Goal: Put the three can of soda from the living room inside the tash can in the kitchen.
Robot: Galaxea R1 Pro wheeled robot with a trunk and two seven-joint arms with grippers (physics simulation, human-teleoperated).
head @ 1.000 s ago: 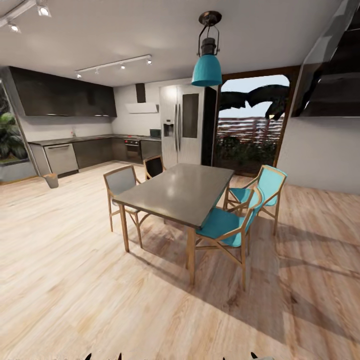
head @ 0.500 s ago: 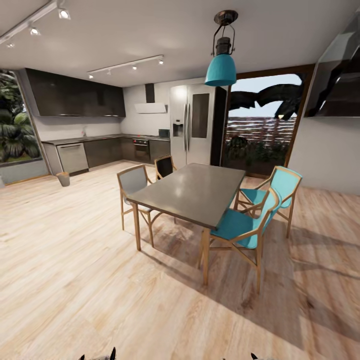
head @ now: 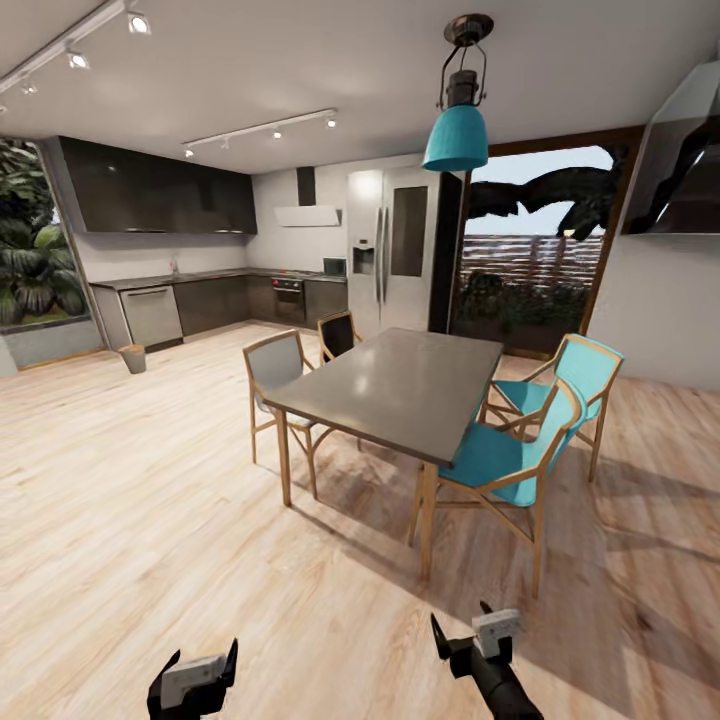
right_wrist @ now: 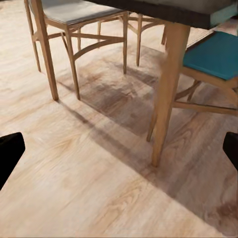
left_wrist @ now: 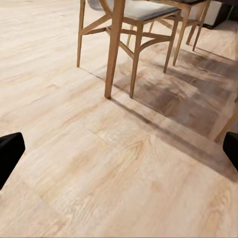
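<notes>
The kitchen (head: 200,300) lies at the far left, with dark cabinets and a steel counter. A small grey trash can (head: 133,358) stands on the floor in front of those cabinets. The cans of soda are out of view. My left gripper (head: 200,662) sits low at the near edge of the head view, open and empty. My right gripper (head: 461,622) is a little higher, to the right, near the table's front leg, also open and empty. Wide-apart dark fingertips (left_wrist: 10,154) frame bare wood floor in the left wrist view; the fingertips (right_wrist: 10,153) in the right wrist view do the same.
A grey dining table (head: 400,385) stands ahead, with a grey and a black chair on its left and teal chairs (head: 510,455) on its right. A teal lamp (head: 456,135) hangs above. Fridge (head: 395,250) and glass door (head: 530,260) are behind. Wood floor (head: 130,480) stretches left toward the kitchen.
The camera has turned left, so the whole scene has slid to the right. Both grippers have risen from the bottom edge into view.
</notes>
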